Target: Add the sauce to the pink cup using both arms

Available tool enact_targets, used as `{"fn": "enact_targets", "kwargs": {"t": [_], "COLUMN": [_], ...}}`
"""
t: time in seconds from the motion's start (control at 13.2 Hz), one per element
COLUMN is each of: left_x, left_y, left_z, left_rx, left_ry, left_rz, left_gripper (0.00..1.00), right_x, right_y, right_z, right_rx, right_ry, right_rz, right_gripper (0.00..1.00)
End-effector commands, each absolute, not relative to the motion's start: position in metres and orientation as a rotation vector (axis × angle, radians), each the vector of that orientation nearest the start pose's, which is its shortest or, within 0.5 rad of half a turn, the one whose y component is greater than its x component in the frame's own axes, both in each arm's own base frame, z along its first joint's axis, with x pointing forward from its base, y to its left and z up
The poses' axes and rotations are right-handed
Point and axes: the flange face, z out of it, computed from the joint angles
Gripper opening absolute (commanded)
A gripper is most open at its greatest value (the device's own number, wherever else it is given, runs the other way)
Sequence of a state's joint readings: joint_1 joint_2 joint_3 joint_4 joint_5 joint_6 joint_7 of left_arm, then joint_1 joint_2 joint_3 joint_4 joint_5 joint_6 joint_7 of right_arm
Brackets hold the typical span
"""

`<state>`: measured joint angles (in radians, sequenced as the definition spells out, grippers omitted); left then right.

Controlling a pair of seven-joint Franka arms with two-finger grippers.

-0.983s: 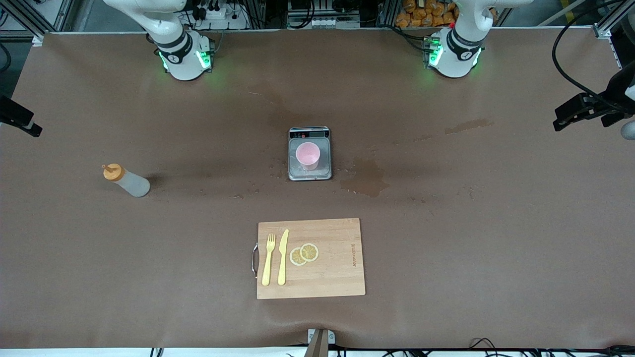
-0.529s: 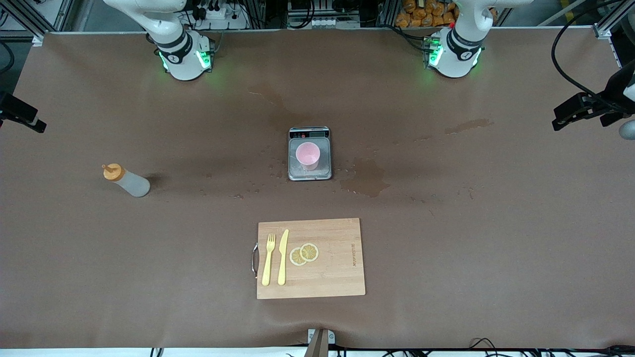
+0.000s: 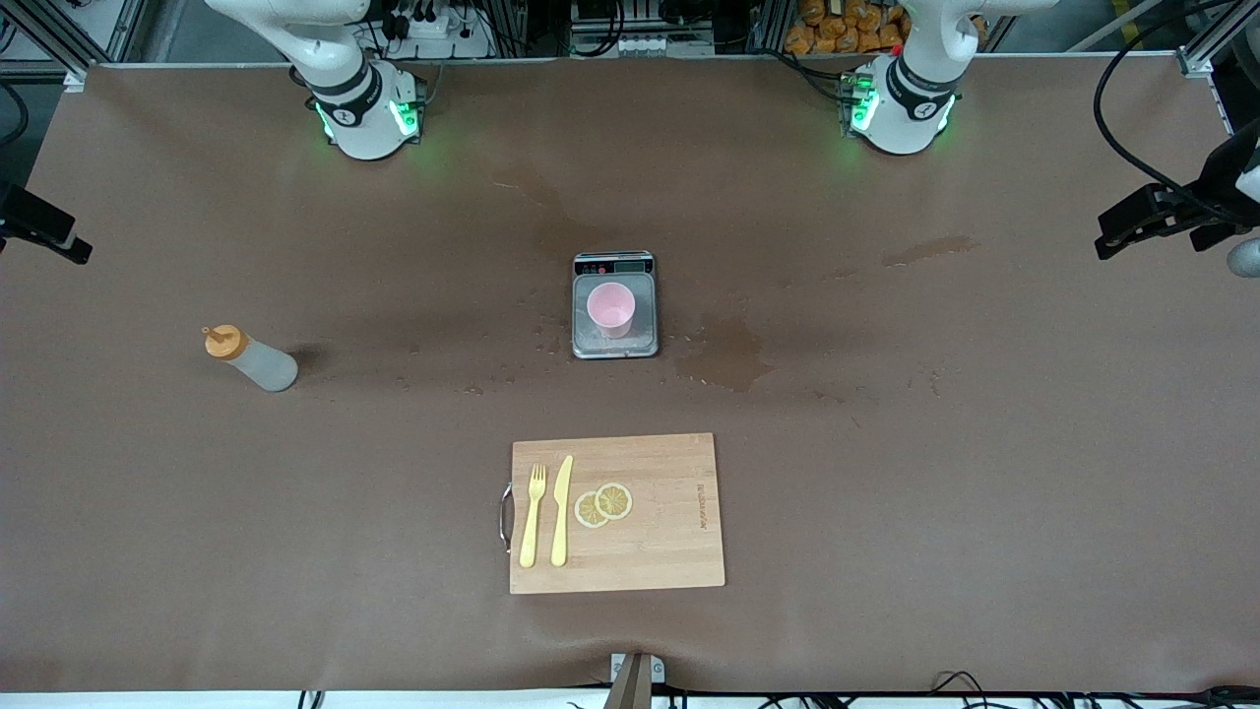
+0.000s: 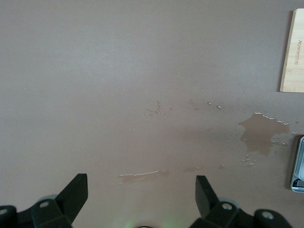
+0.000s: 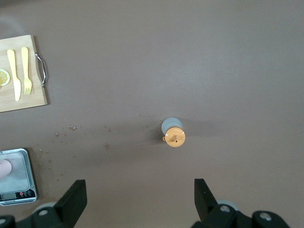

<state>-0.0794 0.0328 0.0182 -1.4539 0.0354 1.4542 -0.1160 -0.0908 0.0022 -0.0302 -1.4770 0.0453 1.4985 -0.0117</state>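
Sauce bottle (image 3: 250, 359) upright toward right arm's end of table; pink cup (image 3: 610, 308) on scale (image 3: 614, 341) mid-table. Right gripper (image 5: 137, 199) high over bottle, left gripper (image 4: 141, 192) over stained tabletop, both wide open, empty. Bottle likely light, squeezable, tippy: grasp mid-body.

Brightness: even, moderately bright, diffuse light from overhead across the tabletop (image 3: 197, 542).
Shadows: soft and short; a faint one beside the sauce (image 3: 250, 358).
Glare: thin highlights on the wet patches (image 4: 260, 135) in the left wrist view.
Coloured light: green glow from the arm bases (image 3: 366, 123) tints the tabletop edge nearest them.
Focus: front view crisp; wrist views slightly softer.
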Motion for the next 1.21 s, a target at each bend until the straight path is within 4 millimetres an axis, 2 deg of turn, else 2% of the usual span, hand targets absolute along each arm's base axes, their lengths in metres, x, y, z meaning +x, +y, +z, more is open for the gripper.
{"fn": "enact_targets", "kwargs": {"t": [0.0,0.45,0.53,0.68,0.76,0.91,0.98,1.13], "left_x": [0.547,0.546,0.546,0.546,0.546,0.546,0.546,0.546], "left_y": [-0.033,-0.036,-0.037,-0.037,-0.037,-0.038,-0.038,-0.042], "left_z": [0.653,0.652,0.651,0.650,0.650,0.651,0.650,0.648], "left_rx": [-3.119,-3.118,-3.118,-3.118,-3.118,-3.118,-3.118,-3.117], "left_ry": [-0.056,-0.051,-0.053,-0.051,-0.051,-0.049,-0.048,-0.037], "left_rz": [0.057,0.067,0.071,0.071,0.071,0.069,0.071,0.078], "left_gripper": [1.00,1.00,1.00,1.00,1.00,1.00,1.00,1.00], "right_x": [0.543,0.551,0.558,0.577,0.588,0.600,0.606,0.612], "right_y": [-0.063,-0.075,-0.077,-0.104,-0.123,-0.168,-0.180,-0.211], "right_z": [0.665,0.656,0.647,0.612,0.586,0.542,0.527,0.481], "right_rx": [-3.091,-3.093,-3.095,-3.087,-3.076,-3.054,-3.053,-3.016], "right_ry": [0.174,0.200,0.204,0.272,0.317,0.423,0.453,0.566], "right_rz": [-0.043,-0.055,-0.046,0.005,0.048,0.104,0.102,0.190], "right_gripper": [1.00,1.00,1.00,1.00,1.00,1.00,1.00,1.00]}}
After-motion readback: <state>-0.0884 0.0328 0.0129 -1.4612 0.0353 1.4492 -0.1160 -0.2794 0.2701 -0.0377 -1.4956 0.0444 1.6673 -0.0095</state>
